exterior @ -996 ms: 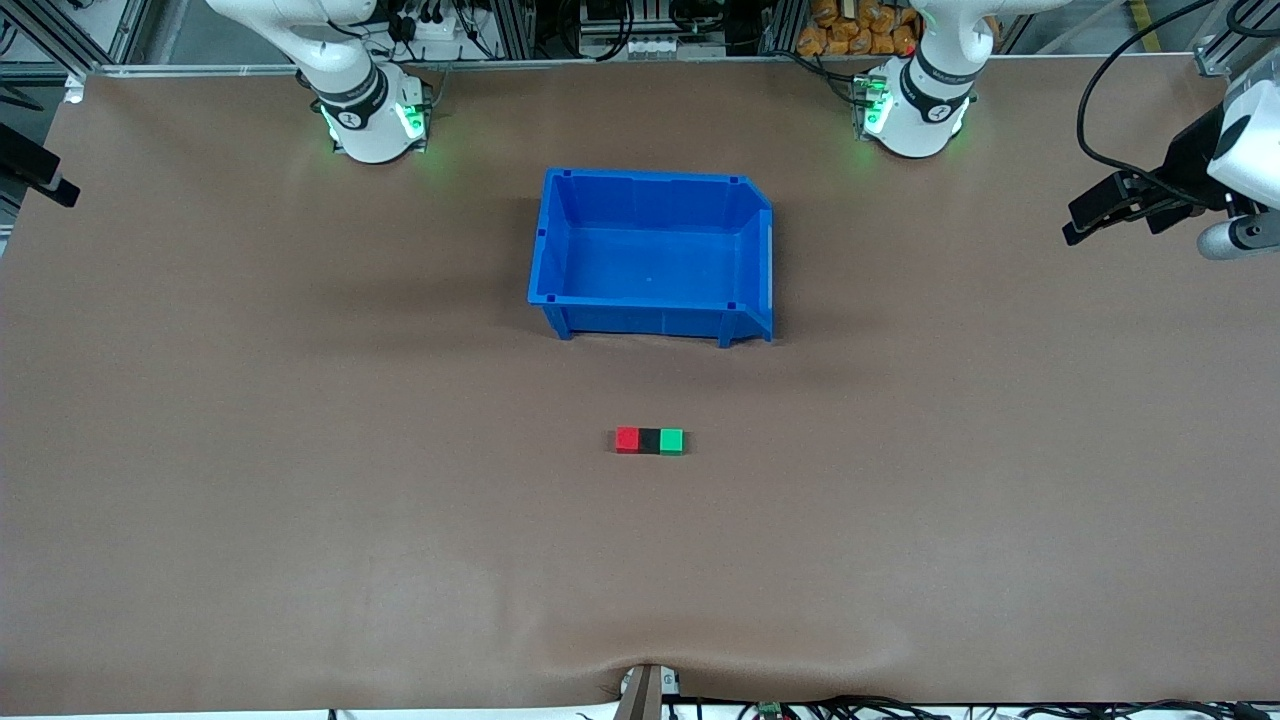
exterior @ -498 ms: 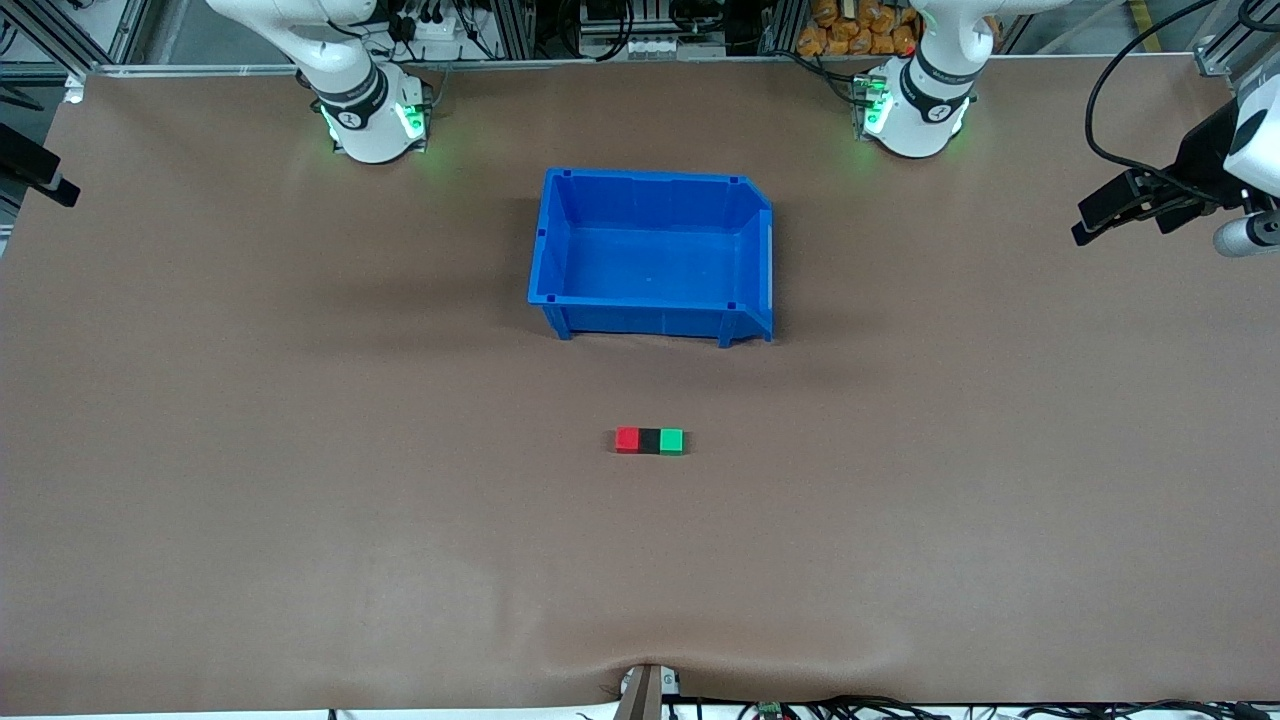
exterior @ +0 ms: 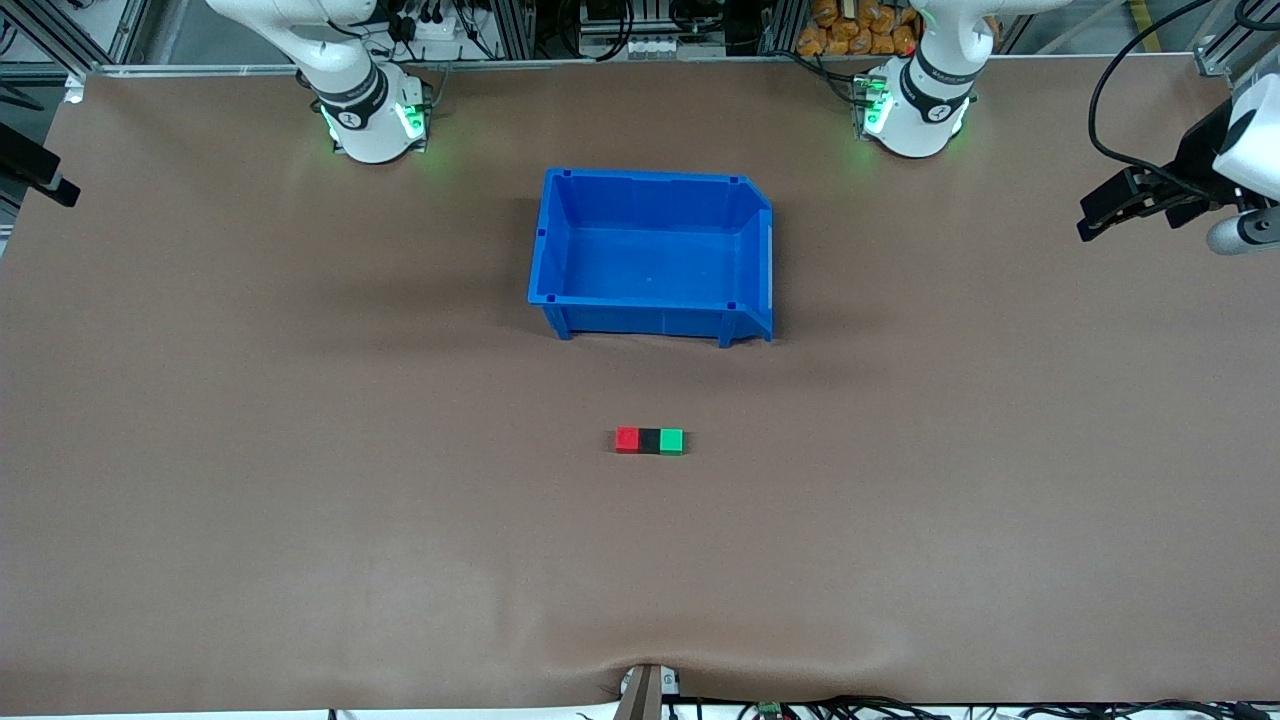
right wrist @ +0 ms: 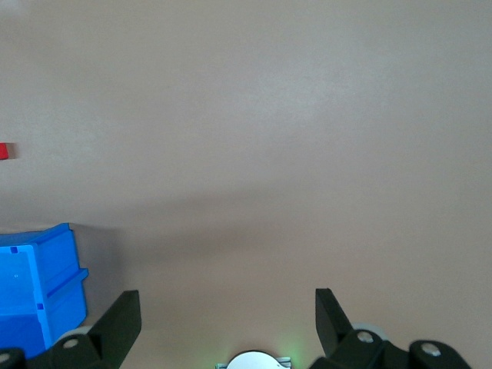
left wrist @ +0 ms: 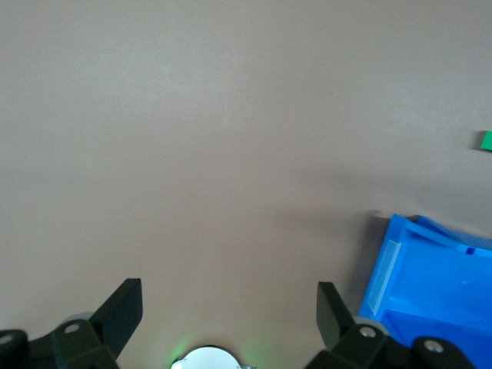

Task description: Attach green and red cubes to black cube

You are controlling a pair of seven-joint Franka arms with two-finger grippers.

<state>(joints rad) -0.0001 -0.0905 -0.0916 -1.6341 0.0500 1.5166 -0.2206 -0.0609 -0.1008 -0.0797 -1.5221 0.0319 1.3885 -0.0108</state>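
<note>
left end effector [left wrist: 228, 319] spread — right end effector [right wrist: 227, 319] spread

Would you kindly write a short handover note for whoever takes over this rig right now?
Left claw: open, holding nothing, up at the left arm's end of the table.
Right claw: open, holding nothing, up at the right arm's end.
Red cube, black cube and green cube sit in one touching row, black in the middle, nearer the front camera than the blue bin.
Done: both cubes appear joined to the black one.
Left: apparently nothing.

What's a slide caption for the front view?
Red cube, black cube, green cube joined in a row; blue bin empty.
</note>
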